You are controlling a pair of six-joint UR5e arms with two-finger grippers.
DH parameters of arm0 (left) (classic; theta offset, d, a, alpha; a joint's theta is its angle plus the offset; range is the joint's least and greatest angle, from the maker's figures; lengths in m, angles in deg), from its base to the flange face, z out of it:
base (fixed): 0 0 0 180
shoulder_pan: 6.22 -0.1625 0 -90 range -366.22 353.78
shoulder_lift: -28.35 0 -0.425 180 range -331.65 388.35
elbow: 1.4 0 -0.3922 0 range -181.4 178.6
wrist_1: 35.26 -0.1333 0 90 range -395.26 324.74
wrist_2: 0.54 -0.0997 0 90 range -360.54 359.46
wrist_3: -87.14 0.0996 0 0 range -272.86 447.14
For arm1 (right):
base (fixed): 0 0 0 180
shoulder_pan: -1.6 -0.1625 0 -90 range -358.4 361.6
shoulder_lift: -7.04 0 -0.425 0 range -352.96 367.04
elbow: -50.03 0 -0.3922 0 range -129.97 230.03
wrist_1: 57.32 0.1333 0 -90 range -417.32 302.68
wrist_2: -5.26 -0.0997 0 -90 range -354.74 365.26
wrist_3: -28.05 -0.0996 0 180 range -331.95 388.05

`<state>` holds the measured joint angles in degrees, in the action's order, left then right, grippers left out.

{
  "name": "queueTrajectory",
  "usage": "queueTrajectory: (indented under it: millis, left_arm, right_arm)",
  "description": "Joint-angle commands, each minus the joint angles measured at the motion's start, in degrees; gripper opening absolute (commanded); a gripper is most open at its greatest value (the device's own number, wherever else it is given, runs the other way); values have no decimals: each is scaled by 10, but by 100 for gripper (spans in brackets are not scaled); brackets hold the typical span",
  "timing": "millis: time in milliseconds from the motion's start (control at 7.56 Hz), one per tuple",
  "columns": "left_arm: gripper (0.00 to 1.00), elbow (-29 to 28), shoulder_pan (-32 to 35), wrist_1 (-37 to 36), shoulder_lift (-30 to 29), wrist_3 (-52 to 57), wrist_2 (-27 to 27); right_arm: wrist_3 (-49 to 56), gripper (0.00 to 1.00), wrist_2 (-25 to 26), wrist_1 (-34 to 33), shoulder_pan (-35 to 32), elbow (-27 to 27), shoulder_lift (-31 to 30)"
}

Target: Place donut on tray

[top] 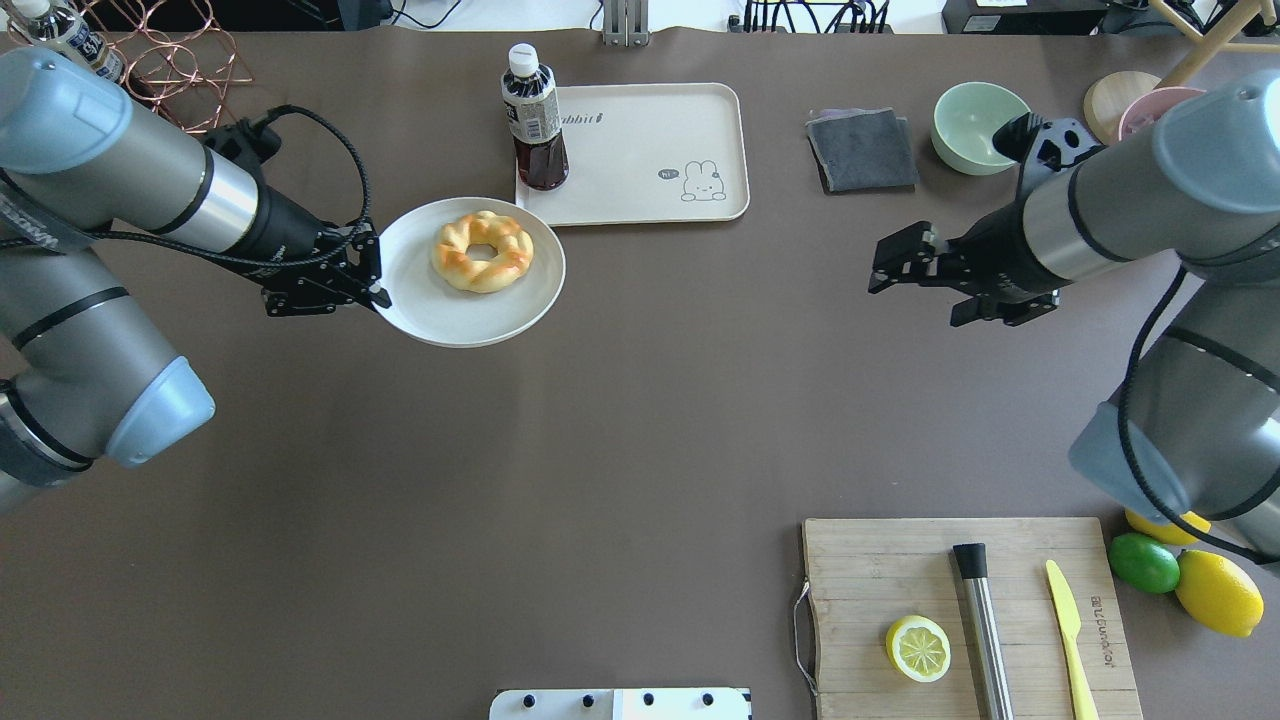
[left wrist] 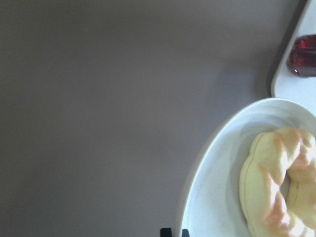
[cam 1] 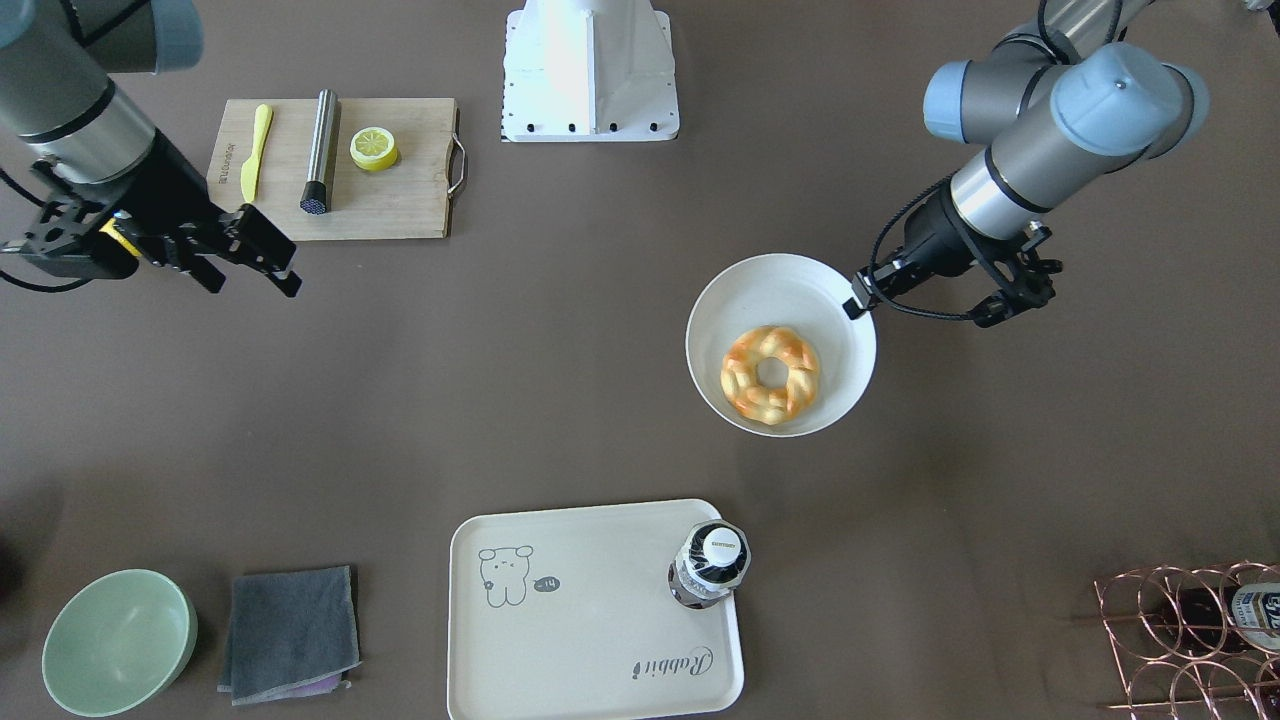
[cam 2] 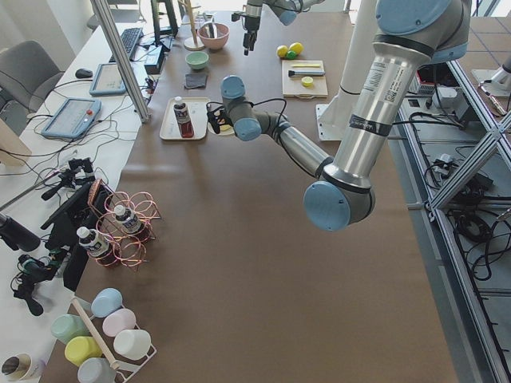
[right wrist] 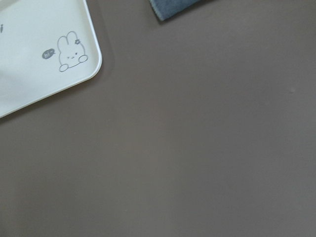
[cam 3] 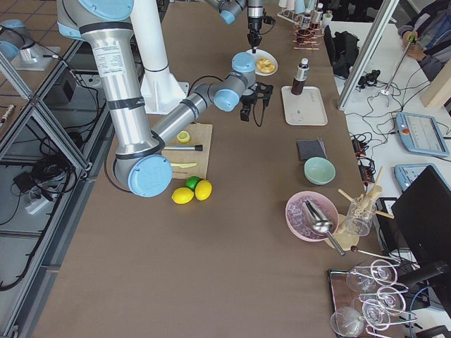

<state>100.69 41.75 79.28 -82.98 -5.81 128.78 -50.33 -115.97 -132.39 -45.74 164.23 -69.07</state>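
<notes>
Nearest the robot, a cutting board carries a lemon half. Farther out, the left pincer is clenched on the rim of the white bowl, probably to ferry its load. The donut lies inside. The right pincer hovers released and empty. Farthest, the tray holds only a bottle.

Even, bright light fell from above; a soft shadow lay beside the white bowl, whose donut my left wrist camera blurred.
</notes>
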Motion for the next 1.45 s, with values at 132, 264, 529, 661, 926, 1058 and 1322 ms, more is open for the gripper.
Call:
queueTrajectory:
  millis: [132, 264, 529, 661, 926, 1058, 1322]
  left_arm:
    - [0, 20, -84, -13, -60, -100, -84]
    - [0, 28, -98, -13, -60, -104, -99]
    - [0, 30, -125, -12, -61, -121, -121]
    - [0, 31, -132, -12, -61, -121, -134]
    - [0, 41, -136, -13, -57, -123, -136]
    - [0, 50, -137, -13, -56, -135, -136]
    - [0, 72, -141, -12, -46, -137, -137]
  right_arm:
    - [-83, 100, 77, -1, 122, -3, 71]
    - [-83, 100, 102, -16, 145, -4, 94]
    - [-130, 100, 154, -79, 186, -10, 153]
    - [-145, 98, 154, -78, 196, -12, 163]
    - [-163, 90, 156, -74, 200, -12, 164]
    - [-163, 86, 158, -74, 199, -13, 164]
    - [-162, 83, 171, -74, 191, -15, 164]
